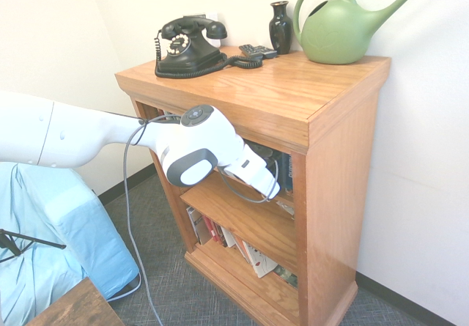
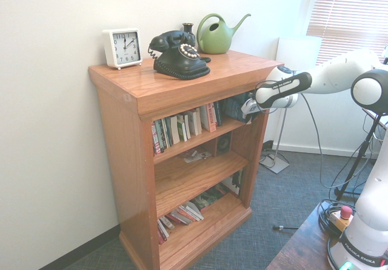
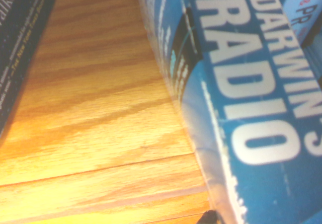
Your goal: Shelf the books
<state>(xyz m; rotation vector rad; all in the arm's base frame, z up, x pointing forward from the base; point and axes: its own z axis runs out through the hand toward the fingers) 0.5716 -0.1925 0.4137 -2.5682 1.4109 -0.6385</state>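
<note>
— Where's the blue book (image 3: 236, 98)?
— At the top shelf (image 2: 182, 145), right end, pinched in the robot's gripper (image 2: 250, 107).
— Any risk?
— It could snag the bookcase's side post and slip loose.

Your white arm (image 1: 110, 139) reaches into the top opening of the wooden shelf (image 1: 322, 187), with the end effector (image 1: 272, 188) just inside and its fingers hidden. Above it on the shelf top you have a black telephone (image 1: 189, 46), a dark vase (image 1: 280, 27) and a green watering can (image 1: 341, 29). Leaning books (image 1: 253, 256) lie below it.
</note>
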